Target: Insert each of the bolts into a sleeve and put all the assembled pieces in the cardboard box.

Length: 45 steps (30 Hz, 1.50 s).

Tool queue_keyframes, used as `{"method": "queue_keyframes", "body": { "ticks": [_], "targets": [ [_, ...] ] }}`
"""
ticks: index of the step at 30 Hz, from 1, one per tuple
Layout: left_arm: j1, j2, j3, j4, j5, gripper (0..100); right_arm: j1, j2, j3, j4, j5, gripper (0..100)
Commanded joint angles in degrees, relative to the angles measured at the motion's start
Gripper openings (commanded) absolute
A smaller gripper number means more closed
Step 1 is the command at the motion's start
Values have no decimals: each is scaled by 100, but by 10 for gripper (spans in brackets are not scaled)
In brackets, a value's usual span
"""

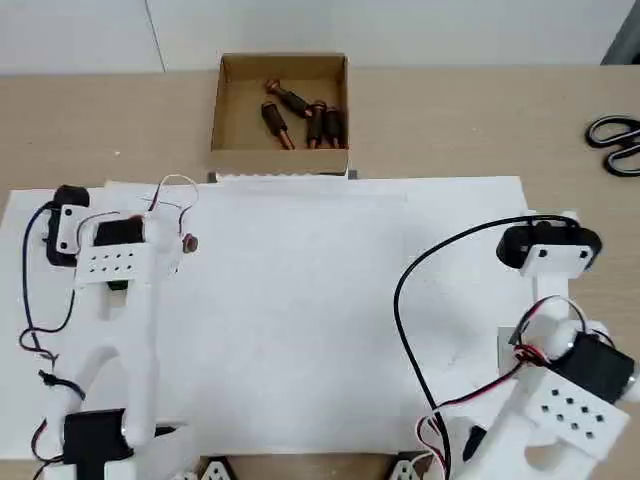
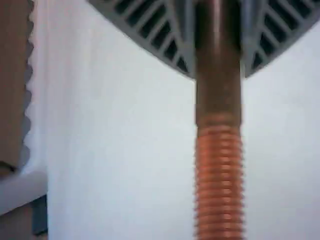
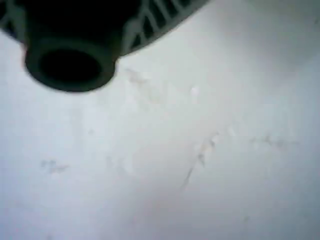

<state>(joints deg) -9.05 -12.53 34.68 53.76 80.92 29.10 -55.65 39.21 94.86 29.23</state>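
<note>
**Left gripper**: closed on a copper bolt. Grey ribbed jaws clamped the smooth shank on both sides, and the threaded end pointed away from the wrist, above the white sheet. The left wrist view gave the thread in detail. In the high view the bolt was a small dot beside the arm's white housing, at the left side of the sheet.

**Right gripper**: closed on a black sleeve. Its open round bore faced the camera and it was held clear of the sheet. The right wrist view gave the bore. The high view placed this arm at the sheet's right edge, well apart from the left arm.

**White sheet**: covered the table in front of both arms. Faint scuffs were visible in the right wrist view.

**Cardboard box**: open-topped, on the table, touching the sheet's far edge, nearer the left arm.

**Assembled pieces**: several copper-and-black items lay in the box's right half.

**Scissors**: black-handled, on the bare table at the far right.
</note>
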Motion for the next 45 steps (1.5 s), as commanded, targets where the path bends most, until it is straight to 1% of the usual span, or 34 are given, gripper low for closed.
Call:
{"method": "queue_keyframes", "body": {
  "ticks": [1, 3, 7, 9, 15, 17, 19, 20, 25, 29, 35, 39, 40, 42, 45],
  "targets": [
    [18, -44, 110, -440, -26, 17, 66, -84, -70, 31, -62, 4],
    [26, -44, 136, -527, -26, 61, 66, -84, -70, 31, -62, 4],
    [53, -44, 136, -519, -53, 199, 66, -84, -70, 31, -62, 4],
    [70, -44, 136, -510, -70, 238, 66, -84, -70, 22, -62, 4],
    [44, -88, 110, -501, -246, 241, 66, -84, -70, 22, -70, 4],
    [26, -88, 101, -501, -633, 241, 66, -84, -70, 22, -70, 4],
    [18, -97, 110, -501, -1363, 241, 66, -84, -70, 22, -70, 4],
    [-9, -97, 119, -501, -1837, 241, 66, -84, -70, 22, -70, 4],
    [-360, -97, -13, -457, -4870, 239, 66, -84, -70, 22, -62, 4],
    [-571, -88, -347, -97, -7200, 239, 66, -84, -70, 22, -62, 4],
    [-695, -53, -690, -88, -9837, 239, 66, -84, -53, 22, -62, 4],
    [-659, -44, -822, 0, -12018, 160, 66, -84, -53, 22, -62, 4],
    [-651, -35, -813, -9, -12378, 137, 66, -84, -53, 22, -62, 4],
    [-607, 62, -699, -202, -12826, 93, 66, -84, -53, 22, -62, 4],
    [-589, 273, -690, -651, -13459, 69, 66, -84, -53, 22, -62, 4]
  ]
}}
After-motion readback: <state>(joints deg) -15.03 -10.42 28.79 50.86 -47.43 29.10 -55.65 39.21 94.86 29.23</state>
